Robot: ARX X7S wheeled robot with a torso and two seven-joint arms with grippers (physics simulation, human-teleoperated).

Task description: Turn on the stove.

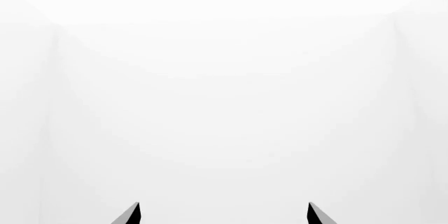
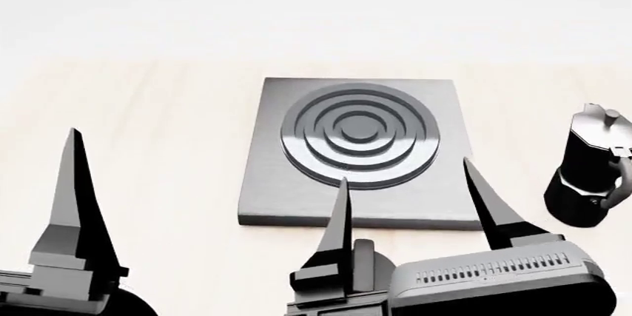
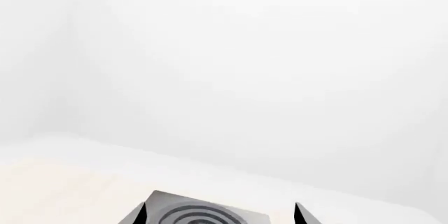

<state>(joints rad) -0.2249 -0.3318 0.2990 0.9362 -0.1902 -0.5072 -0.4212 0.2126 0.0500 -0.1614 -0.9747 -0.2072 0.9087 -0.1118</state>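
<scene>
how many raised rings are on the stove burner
3 rings around a small centre disc, nested on the stove, middle of the table. The right gripper stands in front of the outermost ring's near edge, so little is hidden.

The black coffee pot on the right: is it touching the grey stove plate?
Apart. The head view shows the moka pot standing on the table beside the stove, with a strip of bare tabletop plainly visible between them.
</scene>
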